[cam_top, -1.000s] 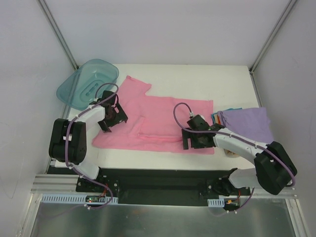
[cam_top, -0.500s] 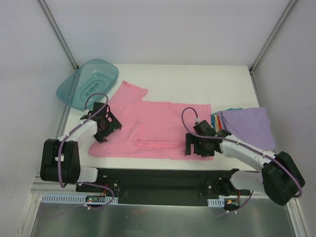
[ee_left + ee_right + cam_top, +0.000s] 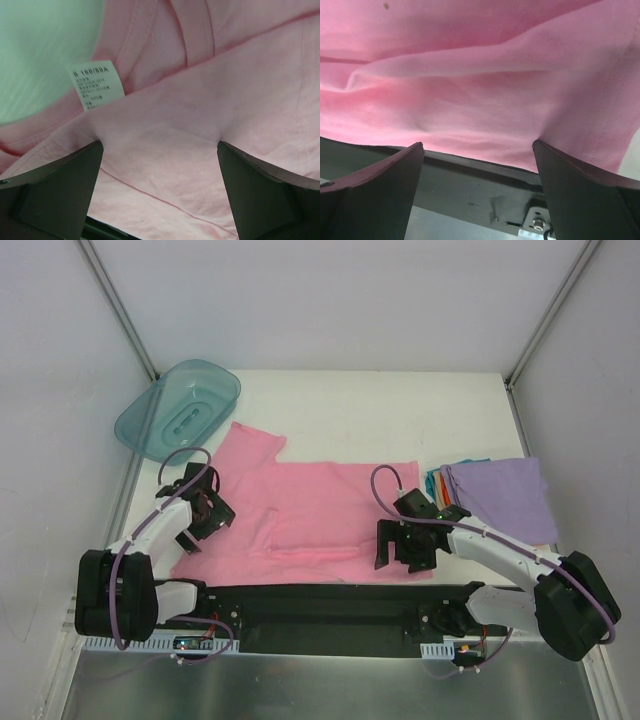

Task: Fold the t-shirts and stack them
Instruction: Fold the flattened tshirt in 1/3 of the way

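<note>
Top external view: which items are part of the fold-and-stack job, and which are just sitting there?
Job:
- pink t-shirt, spread out by the near edge, between the two arms
- folded t-shirts, stacked at the right, lavender on top

Just lying about:
- teal plastic tub, at the far left corner

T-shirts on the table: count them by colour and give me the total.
Pink t-shirt: 1, spread out
Lavender t-shirt: 1, on top of the folded stack
Orange t-shirt: 1, only its edge shows
Teal t-shirt: 1, only its edge shows
Beige t-shirt: 1, only its edge shows
Total: 5
</note>
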